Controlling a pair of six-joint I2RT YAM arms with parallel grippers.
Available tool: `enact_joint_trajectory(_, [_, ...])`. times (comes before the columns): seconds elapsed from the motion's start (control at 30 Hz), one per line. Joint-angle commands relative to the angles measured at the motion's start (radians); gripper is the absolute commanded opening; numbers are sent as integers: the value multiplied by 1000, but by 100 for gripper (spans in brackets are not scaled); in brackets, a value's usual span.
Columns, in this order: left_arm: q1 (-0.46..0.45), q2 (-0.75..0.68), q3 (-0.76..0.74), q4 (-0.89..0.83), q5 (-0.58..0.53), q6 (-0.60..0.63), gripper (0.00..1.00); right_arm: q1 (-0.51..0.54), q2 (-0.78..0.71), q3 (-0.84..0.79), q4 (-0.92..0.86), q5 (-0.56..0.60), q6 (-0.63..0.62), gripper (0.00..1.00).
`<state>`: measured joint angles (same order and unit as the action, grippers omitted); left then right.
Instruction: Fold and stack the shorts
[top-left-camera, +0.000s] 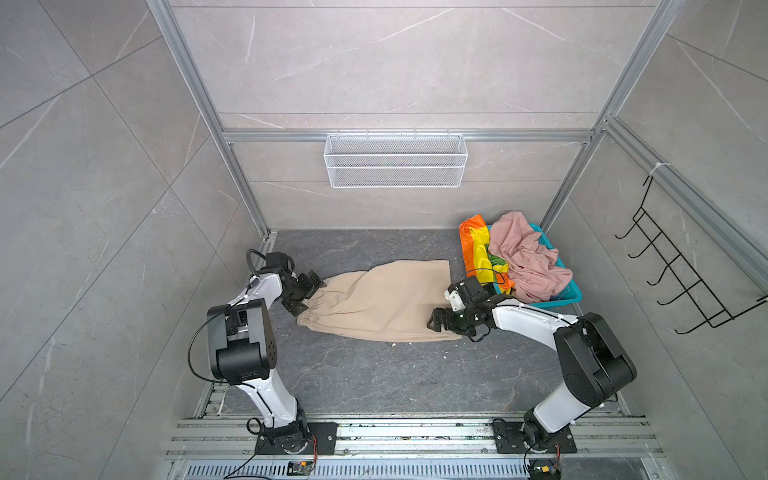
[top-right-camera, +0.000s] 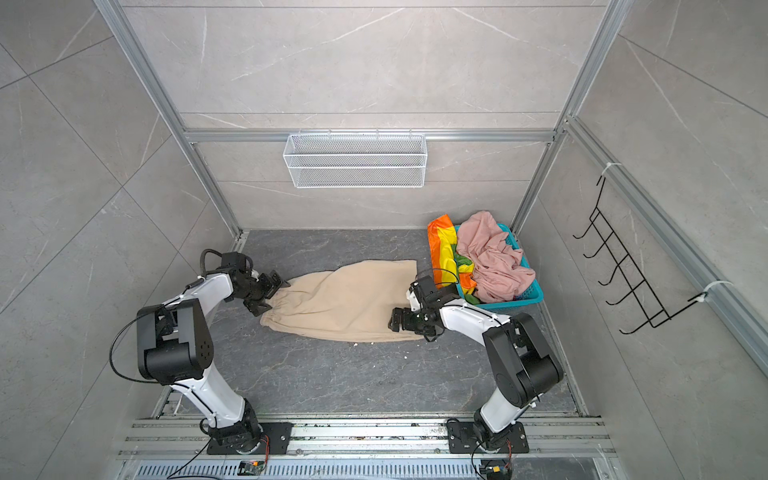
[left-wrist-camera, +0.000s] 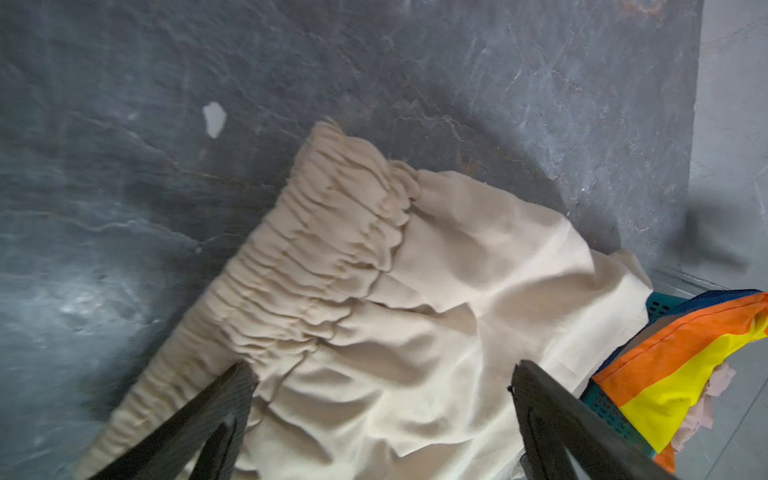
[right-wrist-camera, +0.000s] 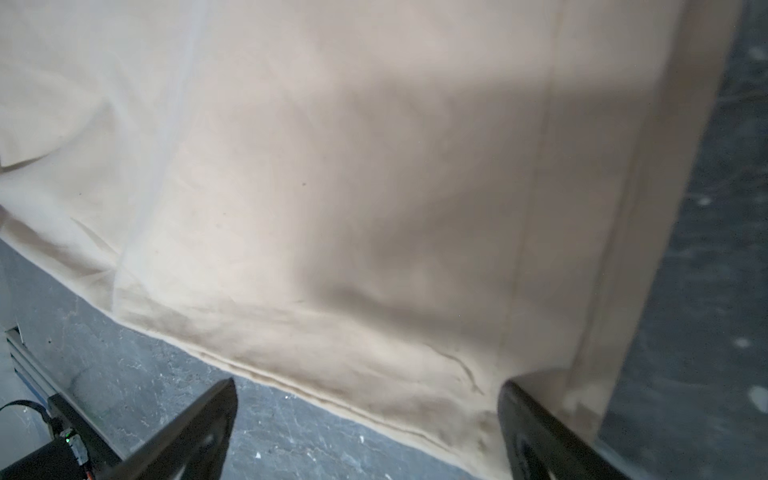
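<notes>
The beige shorts (top-left-camera: 374, 299) lie spread at the middle of the surface (top-left-camera: 374, 374), waistband (left-wrist-camera: 324, 232) toward 9 o'clock and hem (right-wrist-camera: 332, 399) toward 3 o'clock, I judge for folding. The left pincer (top-left-camera: 311, 297) at the waistband and the right pincer (top-left-camera: 434, 321) at the hem are both released, holding nothing. The rainbow shorts (top-left-camera: 478, 249) and pink shorts (top-left-camera: 532, 262) wait in the basket (top-left-camera: 569, 297) at 2 o'clock.

You have nothing to read here: no text, label, brand, number or sign is legible in any view.
</notes>
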<state>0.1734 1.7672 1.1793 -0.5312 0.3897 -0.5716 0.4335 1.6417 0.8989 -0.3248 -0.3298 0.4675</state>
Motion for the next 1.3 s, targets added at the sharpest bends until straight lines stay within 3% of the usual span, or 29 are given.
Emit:
enact_joint_trajectory(0.0, [28, -98, 53, -112, -104, 136, 99, -23, -41, -12, -43, 13, -28, 99])
enact_joint_trajectory(0.1, [29, -186, 1, -85, -255, 164, 99, -23, -79, 30, -82, 19, -39, 99])
enact_joint_trajectory(0.17, [34, -204, -35, -68, -285, 179, 99, -24, -85, 64, -104, 21, -46, 99])
enact_joint_trajectory(0.33, [34, -116, 7, -105, -115, 256, 99, -29, -50, 117, -120, 14, -61, 99])
enact_joint_trajectory(0.57, [34, 7, 48, -162, -135, 280, 96, -51, -44, 101, -90, -15, -50, 99])
enact_joint_trajectory(0.83, [33, 104, 58, -147, -58, 256, 88, -92, -62, 46, -61, -43, -53, 99])
enact_joint_trajectory(0.93, [28, 143, 62, -156, -51, 252, 76, -106, -56, 28, -40, -62, -47, 99])
enact_joint_trajectory(1.27, [0, 202, 91, -202, -112, 251, 11, -119, -7, 31, 1, -98, -37, 99])
